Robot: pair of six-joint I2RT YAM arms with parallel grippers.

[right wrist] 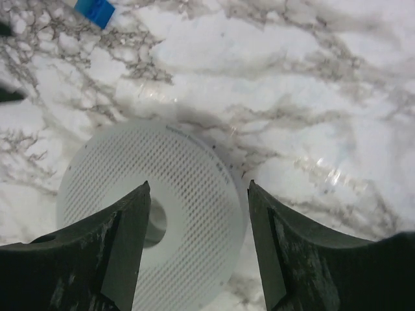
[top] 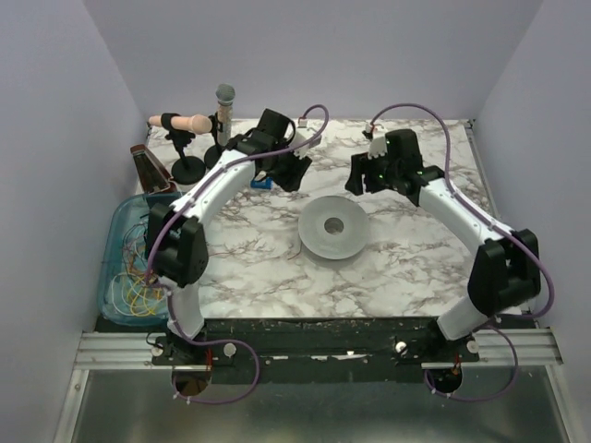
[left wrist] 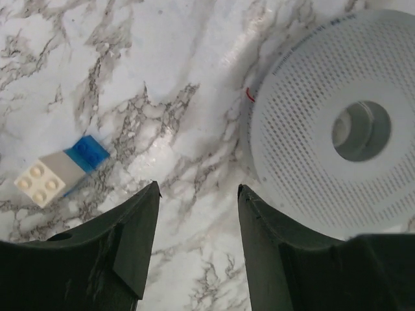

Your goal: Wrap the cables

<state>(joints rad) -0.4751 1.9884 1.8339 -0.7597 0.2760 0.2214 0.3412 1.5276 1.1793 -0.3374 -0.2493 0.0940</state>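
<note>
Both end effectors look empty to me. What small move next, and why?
Probably swing the open, empty left end effector toward the translucent blue bin: the thin coloured cables lie there, while the open right end effector hovers over the pale grey perforated spool.

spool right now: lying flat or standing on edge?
Lying flat. The spool rests on the table with its perforated face and centre hole pointing up, seen in all three views.

Bright, even, diffuse light falls from above. The spool casts only a faint, soft shadow on the marble surface. In wrist views, small glare patches gleam beside the spool; the dark fingers look soft and underexposed.
</note>
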